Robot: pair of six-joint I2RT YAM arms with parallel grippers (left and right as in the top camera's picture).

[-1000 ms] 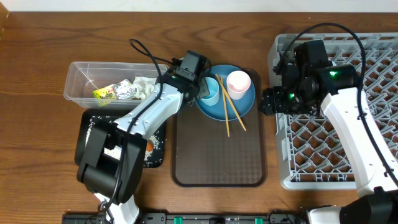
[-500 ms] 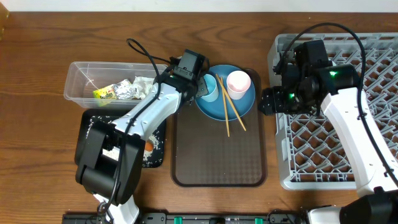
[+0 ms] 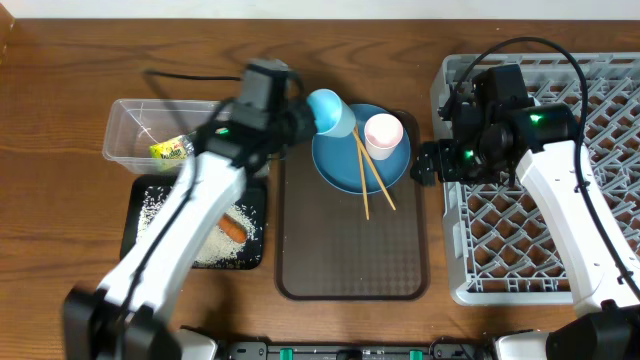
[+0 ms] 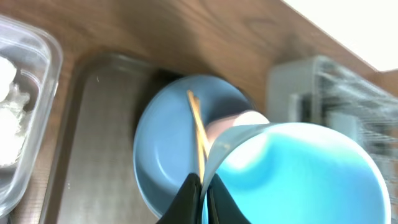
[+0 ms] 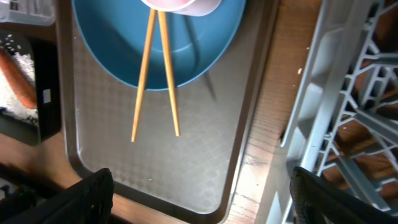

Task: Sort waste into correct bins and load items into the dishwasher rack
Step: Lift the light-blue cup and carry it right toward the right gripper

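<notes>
Light blue cup (image 3: 330, 112) hangs tilted in the left jaws, which pinch narrow on its wall at the rim; the left wrist view looks straight into its open mouth. It is over the far-left edge of the round blue plate (image 3: 340, 165), near the pale pink cup (image 3: 383, 133) that stands on that plate. Two wooden chopsticks (image 3: 362, 185) lie across the plate, their near ends out over the brown serving tray (image 3: 350, 255). The right jaws stand wide apart and hold nothing, over the strip of desk (image 3: 60, 60) between the serving tray's right edge and the left wall of the grey dishwasher rack (image 3: 470, 290). Left of the serving tray, the clear tub (image 3: 125, 115) holds crumpled white paper (image 4: 7, 118) and a yellow-green wrapper (image 3: 170, 151). The black tray (image 3: 133, 230) in front of it carries rice grains (image 3: 165, 205) and the orange carrot (image 3: 232, 228).
</notes>
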